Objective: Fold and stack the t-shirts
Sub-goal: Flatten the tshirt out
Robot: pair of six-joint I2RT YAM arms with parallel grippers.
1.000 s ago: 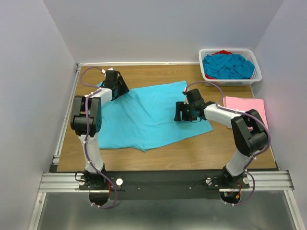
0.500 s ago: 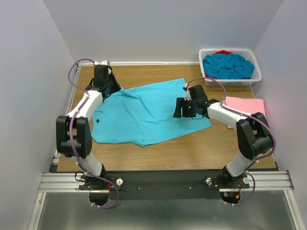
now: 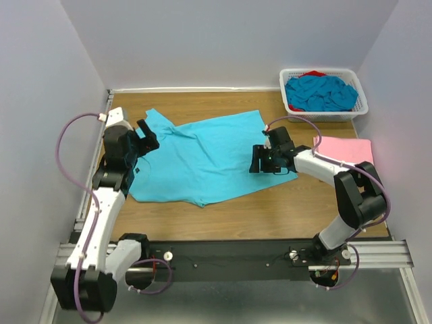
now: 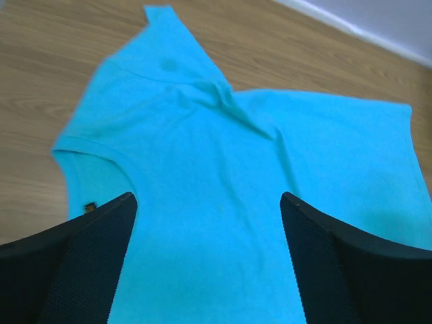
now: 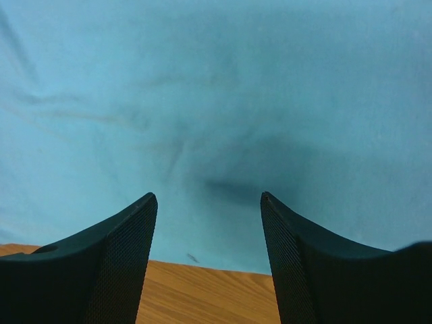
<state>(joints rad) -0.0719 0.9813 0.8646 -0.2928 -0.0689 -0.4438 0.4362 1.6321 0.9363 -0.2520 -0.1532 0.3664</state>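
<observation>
A turquoise t-shirt (image 3: pixel 202 162) lies spread on the wooden table, with wrinkles near its left sleeve. It fills much of the left wrist view (image 4: pixel 256 169) and the right wrist view (image 5: pixel 216 101). My left gripper (image 3: pixel 147 137) is open and empty above the shirt's left sleeve and collar area. My right gripper (image 3: pixel 260 160) is open and empty low over the shirt's right edge. A pale pink t-shirt (image 3: pixel 345 151) lies folded at the right. Several more turquoise shirts (image 3: pixel 320 93) sit piled in the basket.
The white lattice basket (image 3: pixel 362 101) stands at the back right corner, with a bit of red cloth (image 3: pixel 313 73) at its back. Grey walls close in the table on three sides. A metal rail (image 3: pixel 229 255) runs along the near edge.
My left arm has swung back and to the left, away from the shirt's top left corner, and the sleeve now lies released on the table. My right gripper has barely moved.
</observation>
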